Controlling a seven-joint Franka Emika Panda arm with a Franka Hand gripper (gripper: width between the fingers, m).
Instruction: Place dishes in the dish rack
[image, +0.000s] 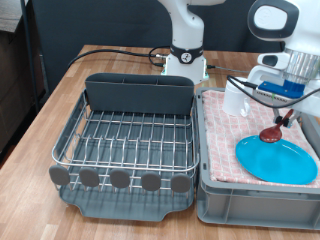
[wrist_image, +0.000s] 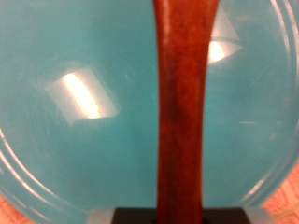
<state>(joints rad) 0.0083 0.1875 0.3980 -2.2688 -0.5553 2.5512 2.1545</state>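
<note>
My gripper (image: 290, 113) is over the grey bin at the exterior view's right, shut on the handle of the reddish-brown wooden spoon (image: 273, 132). The spoon hangs tilted, its bowl just above the rim of the bright-blue plate (image: 280, 160). In the wrist view the spoon handle (wrist_image: 182, 103) runs down the middle, with the blue plate (wrist_image: 75, 112) filling the picture behind it. The white cup (image: 237, 97) stands in the bin's far corner. The chrome wire dish rack (image: 125, 140) with its grey caddy (image: 138, 92) stands empty at the left.
The grey bin (image: 250, 200) lined with pink checked cloth sits right beside the rack. The robot base (image: 185, 55) and black cables are behind the rack on the wooden table (image: 45, 110).
</note>
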